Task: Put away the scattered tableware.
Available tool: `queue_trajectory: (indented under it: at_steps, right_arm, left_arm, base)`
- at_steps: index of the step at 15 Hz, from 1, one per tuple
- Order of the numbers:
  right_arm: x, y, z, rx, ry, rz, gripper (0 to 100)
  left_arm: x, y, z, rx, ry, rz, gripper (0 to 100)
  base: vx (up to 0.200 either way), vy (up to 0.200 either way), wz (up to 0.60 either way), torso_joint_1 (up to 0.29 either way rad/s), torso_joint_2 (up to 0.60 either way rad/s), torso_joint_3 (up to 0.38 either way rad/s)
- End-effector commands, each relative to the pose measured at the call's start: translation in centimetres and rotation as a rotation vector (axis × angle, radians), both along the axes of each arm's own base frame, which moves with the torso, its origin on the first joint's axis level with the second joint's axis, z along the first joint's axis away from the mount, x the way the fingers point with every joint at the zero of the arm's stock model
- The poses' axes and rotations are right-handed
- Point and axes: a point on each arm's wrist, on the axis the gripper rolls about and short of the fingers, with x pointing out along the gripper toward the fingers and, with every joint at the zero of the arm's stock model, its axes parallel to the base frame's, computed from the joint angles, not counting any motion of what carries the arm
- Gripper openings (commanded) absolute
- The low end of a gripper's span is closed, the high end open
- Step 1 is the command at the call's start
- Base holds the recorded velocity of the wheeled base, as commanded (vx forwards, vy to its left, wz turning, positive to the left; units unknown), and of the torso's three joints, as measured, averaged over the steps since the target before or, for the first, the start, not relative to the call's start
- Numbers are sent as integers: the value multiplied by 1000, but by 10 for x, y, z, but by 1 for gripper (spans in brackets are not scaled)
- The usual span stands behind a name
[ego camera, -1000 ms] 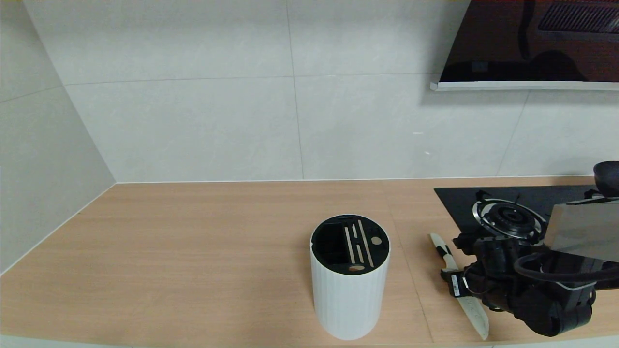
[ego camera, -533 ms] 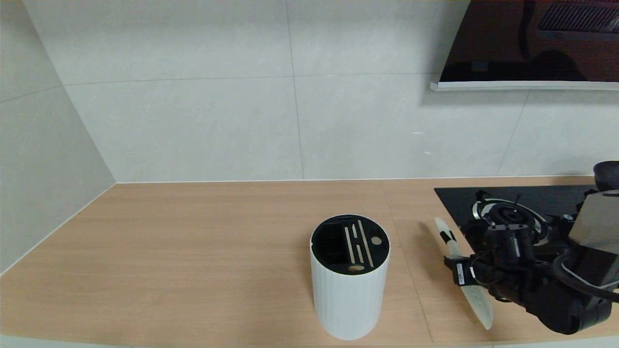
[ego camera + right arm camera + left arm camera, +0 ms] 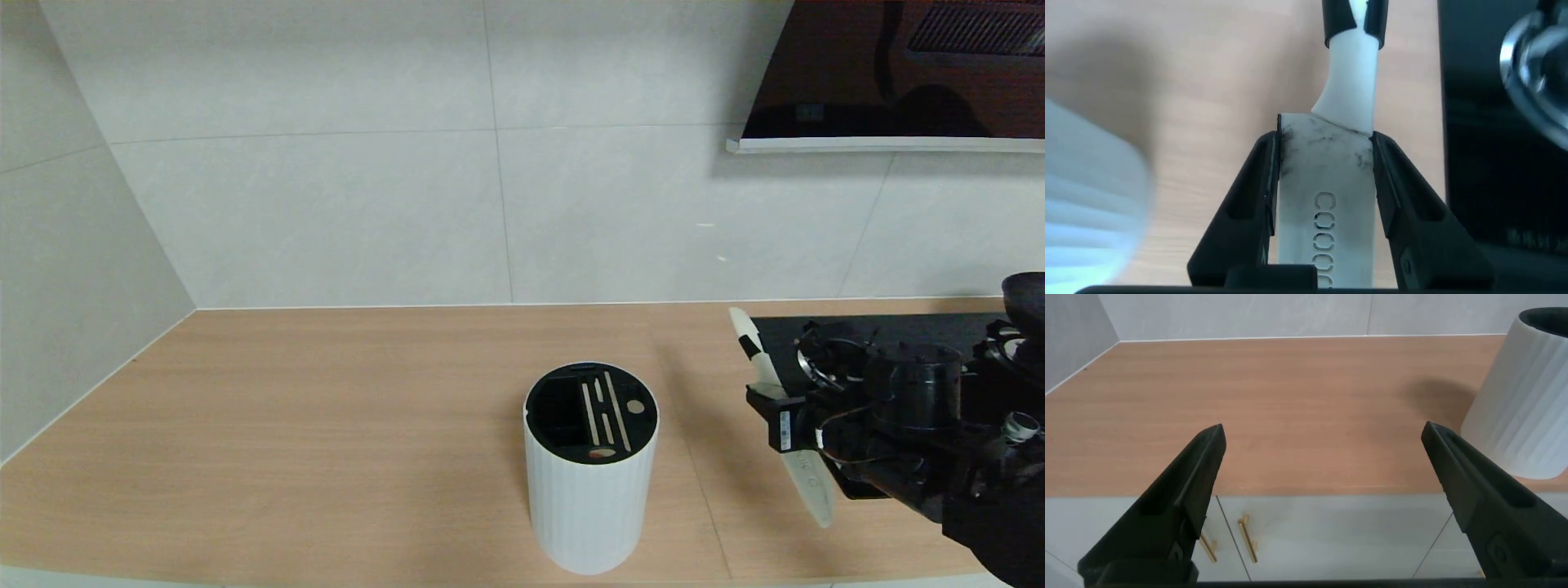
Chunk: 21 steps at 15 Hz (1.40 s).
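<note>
Right gripper (image 3: 782,425) sits at 3 o'clock of the holder (image 3: 589,490), apart from it. The jaws are closed down to a narrow gap, clamping the knife (image 3: 807,483). In the right wrist view the two fingers (image 3: 1253,204) press flat on either side of the white blade, just short of where it narrows into the handle. The knife is white with a black band on the handle. I read it as held up clear of the counter (image 3: 326,425), along the near-left edge of the black hob (image 3: 865,322). Handle end points to about 11 o'clock toward the tiled wall (image 3: 490,204); blade tip points to about 5 o'clock.

The holder is a white ribbed cylinder, upright near the counter's front edge. Its black top has one big opening and several narrow slots.

Left gripper (image 3: 1323,437) has jaws spread wide with nothing between them. It hovers at the counter's front edge with the holder close by and cabinet doors (image 3: 1315,539) below. Dark range hood (image 3: 898,73) hangs at 1 o'clock.
</note>
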Motion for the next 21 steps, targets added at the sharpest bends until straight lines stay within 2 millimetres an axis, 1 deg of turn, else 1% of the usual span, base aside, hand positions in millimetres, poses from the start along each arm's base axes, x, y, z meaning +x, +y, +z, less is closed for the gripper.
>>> queue_trajectory:
  at_steps: [1, 3, 5, 7, 8, 9, 11, 12, 13, 14, 15, 16, 17, 19, 21]
  right_arm:
    - [-13, 4, 23, 28, -76, 28, 0]
    - [-21, 7, 32, 40, -105, 48, 0]
    - [-24, 6, 34, 49, -117, 50, 0]
    - [-26, 5, 37, 52, -127, 53, 0]
    - [-26, 5, 37, 47, -130, 55, 0]
    - [-27, 5, 39, 49, -137, 53, 0]
    - [-26, 5, 53, 75, -186, 59, 0]
    - [-20, 7, 64, 90, -223, 59, 0]
    - [-16, 9, 69, 95, -237, 59, 0]
    - [-11, 11, 75, 95, -236, 59, 0]
    - [-8, 13, 78, 92, -230, 59, 0]
    - [-2, 15, 86, 93, -228, 59, 0]
    - [2, 18, 96, 99, -241, 64, 0]
    - [8, 27, 109, 105, -250, 83, 0]
    - [13, 39, 118, 113, -258, 114, 0]
  left_arm:
    - [0, 0, 0, 0, 0, 0, 100]
    - [0, 0, 0, 0, -1, 0, 100]
    - [0, 0, 3, -2, -20, 0, 100]
    - [-5, 0, 20, -11, -93, -16, 100]
    - [-6, -1, 22, -5, -70, -37, 100]
    - [-7, -2, 28, -4, -27, -100, 100]
    - [-7, -4, 53, -3, -17, -272, 100]
    - [0, -6, 74, -8, 17, -367, 100]
    - [8, -7, 88, -16, 48, -395, 100]
    - [22, -8, 106, -25, 87, -406, 100]
    - [33, -9, 118, -33, 115, -405, 100]
    - [52, -10, 135, -52, 161, -405, 100]
    - [70, -11, 145, -59, 202, -408, 100]
    - [100, -13, 167, -70, 232, -427, 100]
    - [128, -15, 184, -104, 246, -457, 100]
  base:
    - [0, 0, 0, 0, 0, 0]
    - [0, 0, 0, 0, 0, 0]
    - [0, 0, 0, 0, 0, 0]
    - [0, 0, 0, 0, 0, 0]
    - [0, 0, 0, 0, 0, 0]
    - [0, 0, 0, 0, 0, 0]
    - [0, 0, 0, 0, 0, 0]
    - [0, 0, 0, 0, 0, 0]
    - [0, 0, 0, 0, 0, 0]
    - [0, 0, 0, 0, 0, 0]
    - [0, 0, 0, 0, 0, 0]
    - [0, 0, 0, 0, 0, 0]
    - [0, 0, 0, 0, 0, 0]
    - [0, 0, 0, 0, 0, 0]
    - [0, 0, 0, 0, 0, 0]
